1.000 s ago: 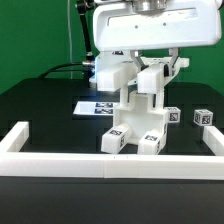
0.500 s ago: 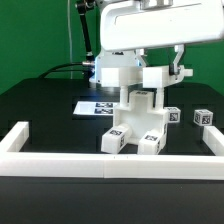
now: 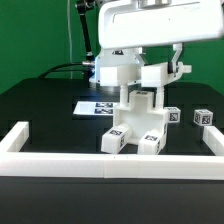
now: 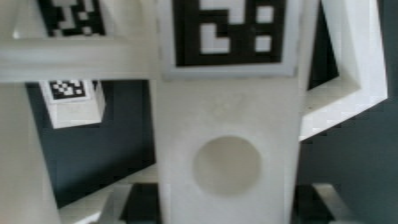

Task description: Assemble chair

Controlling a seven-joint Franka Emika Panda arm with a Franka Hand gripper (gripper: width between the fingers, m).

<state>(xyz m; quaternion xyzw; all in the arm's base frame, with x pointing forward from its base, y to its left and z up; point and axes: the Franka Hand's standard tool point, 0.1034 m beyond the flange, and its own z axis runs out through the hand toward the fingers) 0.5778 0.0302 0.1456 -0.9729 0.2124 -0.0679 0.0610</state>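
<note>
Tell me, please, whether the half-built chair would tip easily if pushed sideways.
Probably: the chair stands tall on a narrow base. Its blocky plastic looks stiff, unlikely to flex. The gripper, shut on its top, should steady it.

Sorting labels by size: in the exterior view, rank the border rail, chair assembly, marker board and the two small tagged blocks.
1. border rail (nearest camera)
2. chair assembly
3. marker board, partly hidden
4. two small tagged blocks, alike
</note>
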